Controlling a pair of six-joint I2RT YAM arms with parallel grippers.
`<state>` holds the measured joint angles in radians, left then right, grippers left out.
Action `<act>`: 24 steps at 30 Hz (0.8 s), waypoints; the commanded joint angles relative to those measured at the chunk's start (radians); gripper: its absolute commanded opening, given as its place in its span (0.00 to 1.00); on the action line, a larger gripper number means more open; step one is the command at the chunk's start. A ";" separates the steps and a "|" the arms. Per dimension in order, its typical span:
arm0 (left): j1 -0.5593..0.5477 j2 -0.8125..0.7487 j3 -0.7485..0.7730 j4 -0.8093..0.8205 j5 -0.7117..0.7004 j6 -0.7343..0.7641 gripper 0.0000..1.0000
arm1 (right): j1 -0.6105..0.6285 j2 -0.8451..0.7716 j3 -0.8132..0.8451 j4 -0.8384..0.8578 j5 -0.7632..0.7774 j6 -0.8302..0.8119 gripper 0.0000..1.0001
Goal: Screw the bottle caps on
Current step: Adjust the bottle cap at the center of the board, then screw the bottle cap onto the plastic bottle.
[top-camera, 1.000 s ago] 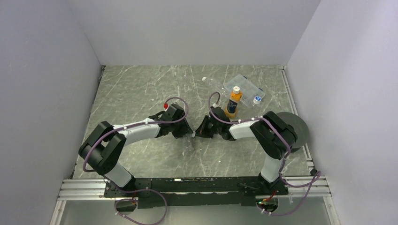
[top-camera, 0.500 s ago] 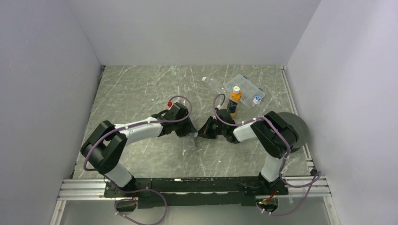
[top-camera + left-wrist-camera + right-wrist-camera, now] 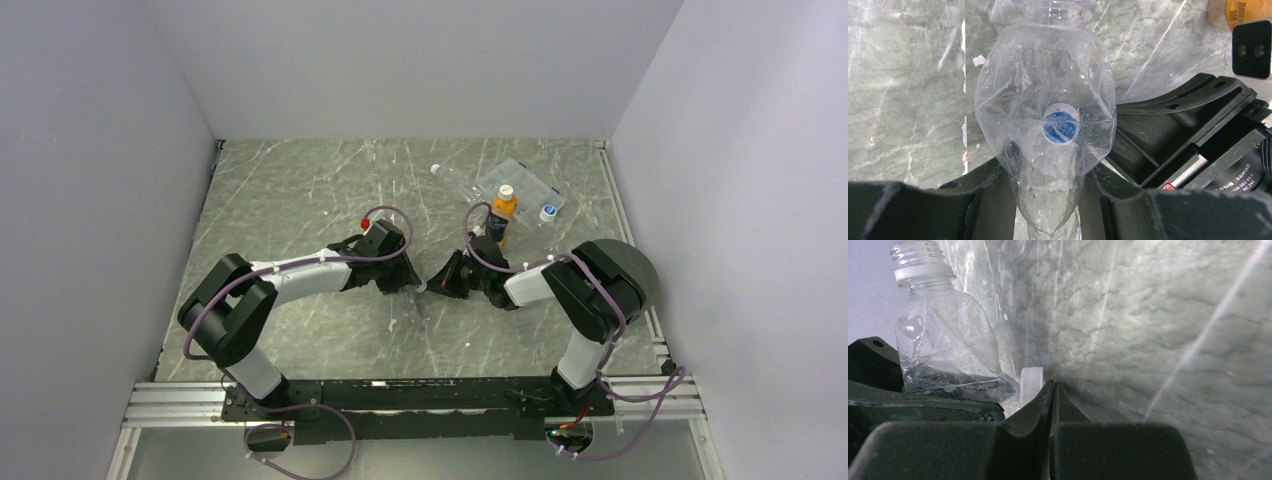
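Clasping the clear bottle [image 3: 1045, 95], left claw [image 3: 1047, 200] partly open.

"DAMIAO", "DC 24V" on motor [image 3: 1244, 173]

I am holding the clear bottle [image 3: 1045, 90] in my left gripper [image 3: 1045, 172], the jaws pressing its crumpled, droplet-speckled body from both sides. Its neck is pointing away from my wrist, with the threads showing above a white ring. A round blue-and-white spot is showing through its wall; I cannot tell what it is. This bottle is sitting near the orange bottle [image 3: 497, 225], on its near left. The orange bottle is standing upright, wearing a dark label and a white top [image 3: 505, 189]. A small white cap [image 3: 1031, 384] is sitting just beside the clear bottle's lower end. A blue cap [image 3: 547, 212] is lying just right of the orange bottle, and a far white cap [image 3: 435, 169] is lying well beyond it, leftward.
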<state>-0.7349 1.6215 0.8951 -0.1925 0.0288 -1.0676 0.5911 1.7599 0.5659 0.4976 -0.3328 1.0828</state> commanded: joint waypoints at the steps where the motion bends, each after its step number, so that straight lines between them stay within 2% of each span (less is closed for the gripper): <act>1: -0.007 0.005 0.039 0.018 -0.007 0.000 0.00 | -0.024 0.024 -0.096 -0.322 0.192 -0.078 0.00; 8: -0.008 -0.005 0.043 -0.002 -0.014 0.030 0.00 | -0.034 -0.075 -0.128 -0.384 0.233 -0.093 0.00; 11: -0.006 -0.050 0.048 -0.038 -0.051 0.106 0.00 | -0.033 -0.140 -0.129 -0.427 0.259 -0.105 0.00; 13: 0.005 -0.100 0.042 -0.046 -0.087 0.218 0.00 | -0.022 -0.202 -0.119 -0.470 0.285 -0.121 0.00; 19: 0.101 -0.245 0.058 -0.028 0.073 0.579 0.00 | 0.114 -0.362 0.035 -0.706 0.482 -0.200 0.20; 24: 0.144 -0.375 0.113 -0.141 0.190 0.846 0.00 | 0.209 -0.374 0.190 -0.802 0.571 -0.298 0.46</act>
<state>-0.6086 1.3491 0.9432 -0.2699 0.0975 -0.5106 0.7506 1.4078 0.6327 -0.1467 0.0940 0.9039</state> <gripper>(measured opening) 0.431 0.365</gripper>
